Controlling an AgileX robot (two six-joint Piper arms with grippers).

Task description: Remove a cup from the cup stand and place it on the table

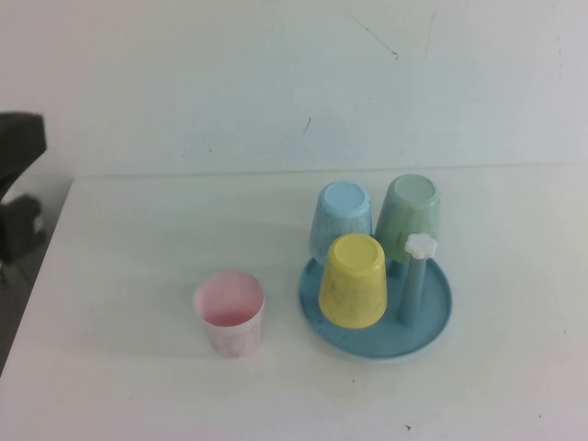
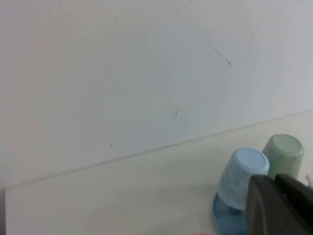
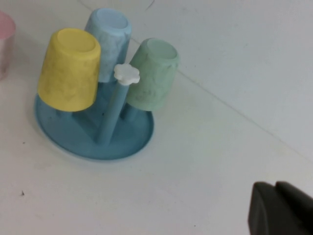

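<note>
The pale pink cup (image 1: pixel 229 313) stands upright, mouth up, on the white table (image 1: pixel 138 386), just left of the blue cup stand (image 1: pixel 432 317). A slice of it shows at the edge of the right wrist view (image 3: pixel 5 44). One peg with a white flower knob (image 1: pixel 420 245) is bare. Neither gripper holds anything. My left gripper (image 2: pixel 274 179) shows in the left wrist view and at the left edge of the high view, its fingers together, raised and away from the stand (image 2: pixel 225 218). My right gripper (image 3: pixel 275 185) shows only in the right wrist view, fingers together, over bare table away from the stand (image 3: pixel 122 142).
A yellow cup (image 1: pixel 353 280), a light blue cup (image 1: pixel 343 220) and a green cup (image 1: pixel 410 223) sit upside down on the stand's pegs. A white wall rises behind the table. A dark shape (image 1: pixel 18 184) lies off the table's left edge.
</note>
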